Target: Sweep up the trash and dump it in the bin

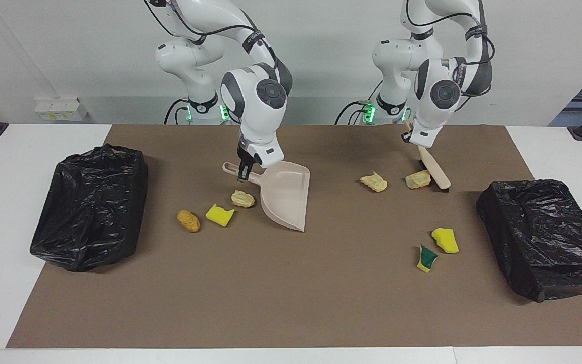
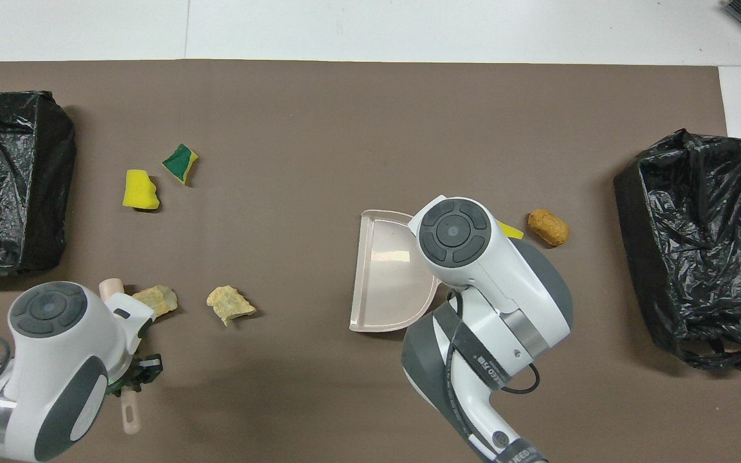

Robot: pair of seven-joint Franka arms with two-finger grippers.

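While the left fingers clamp the brush, the right fingers grip the dustpan.

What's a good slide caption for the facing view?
Left gripper sets the brush against a tan scrap; right gripper tilts the dustpan on the brown mat.

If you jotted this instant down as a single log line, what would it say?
left hand: shut on brush, bristles beside tan lump | right hand: shut on dustpan, empty, tilted on mat | scraps in bins: none visible
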